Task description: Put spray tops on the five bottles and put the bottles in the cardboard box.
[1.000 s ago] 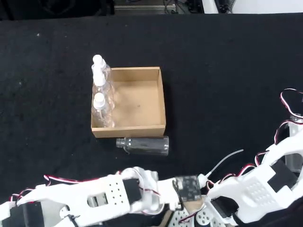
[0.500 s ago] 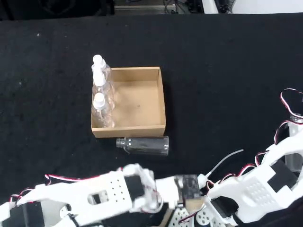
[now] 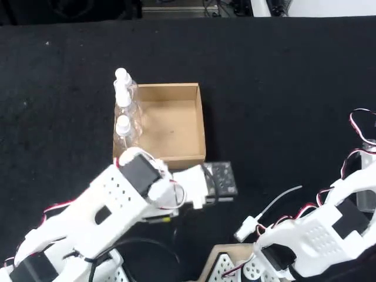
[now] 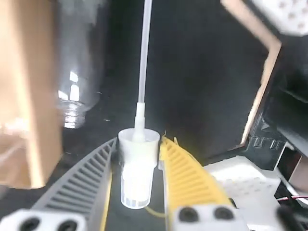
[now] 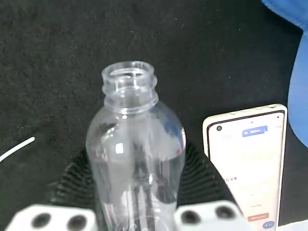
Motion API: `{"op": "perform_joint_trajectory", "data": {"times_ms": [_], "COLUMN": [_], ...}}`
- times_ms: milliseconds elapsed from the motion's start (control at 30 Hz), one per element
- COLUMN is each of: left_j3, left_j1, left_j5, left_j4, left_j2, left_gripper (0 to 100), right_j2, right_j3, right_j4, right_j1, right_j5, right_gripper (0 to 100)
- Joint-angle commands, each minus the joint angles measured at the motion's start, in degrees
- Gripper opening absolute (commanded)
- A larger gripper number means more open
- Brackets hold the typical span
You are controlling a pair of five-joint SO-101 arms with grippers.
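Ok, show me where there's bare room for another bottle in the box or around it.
The cardboard box floor is bare from the three capped bottles along its left wall across to its right wall. The mat right of the box is bare too. The box's near side is crowded by the left arm.

Even, bright light; white glints on the clear bottle (image 5: 136, 154)
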Motion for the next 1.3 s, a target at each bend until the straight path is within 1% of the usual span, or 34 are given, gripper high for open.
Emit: {"op": "perform_joint_trajectory", "data": {"times_ms": [0, 67, 133, 233, 300, 367, 467, 567, 667, 800, 900, 967, 1033, 1100, 1167, 1267], "left_j3": [-18.42, -25.36, -33.27, -45.14, -51.74, -55.87, -56.40, -53.05, -49.36, -42.77, -36.26, -30.73, -23.52, -14.46, -6.99, 3.38], "left_j1": [-1.36, -4.53, -8.84, -16.66, -22.64, -29.32, -41.19, -52.97, -62.29, -73.10, -79.52, -81.80, -82.42, -83.21, -85.93, -89.54], "left_j5": [-0.26, 2.64, 7.21, 14.15, 17.23, 19.08, 20.57, 21.71, 21.19, 17.05, 15.12, 13.10, 10.46, 9.67, 9.67, 9.49], "left_j4": [4.40, 4.40, 4.40, 4.40, 4.40, 4.40, 4.48, 4.48, 4.48, 4.48, 4.31, 4.22, 2.73, -2.99, -8.88, -17.23], "left_j2": [-0.35, -0.35, -0.35, -0.35, -0.35, -0.35, -0.35, -0.35, -0.35, -0.35, -0.35, -0.35, -0.18, -0.35, -0.70, -2.37], "left_gripper": [4, 4, 4, 4, 4, 4, 4, 4, 4, 4, 4, 4, 4, 4, 4, 4], "right_j2": [-1.01, -1.27, -1.45, -2.33, -3.21, -4.70, -8.66, -13.58, -18.59, -26.59, -34.15, -38.99, -42.86, -45.67, -47.60, -49.45], "right_j3": [-3.12, -3.12, -3.65, -4.44, -4.70, -4.79, -4.53, -4.35, -3.12, 3.56, 9.98, 14.29, 19.03, 24.13, 28.97, 36.26], "right_j4": [0.26, 0.26, 0.26, 0.35, 1.32, 3.78, 7.65, 9.49, 10.02, 10.02, 9.49, 9.05, 7.30, 4.22, 0.79, -5.98], "right_j1": [-1.41, -1.49, -1.23, -1.14, -1.49, -2.29, -3.87, -5.98, -10.20, -18.73, -25.67, -31.38, -38.33, -45.19, -51.16, -57.58], "right_j5": [0.09, 0.09, 0.00, 0.00, -0.09, -0.09, -0.09, -3.69, -8.97, -13.80, -17.49, -20.31, -23.56, -27.16, -30.24, -33.58], "right_gripper": [1.1, 1.1, 1.1, 1.1, 1.1, 1.1, 1.1, 1.0, 1.0, 1.0, 1.0, 1.0, 1.0, 1.0, 1.0, 1.0]}}
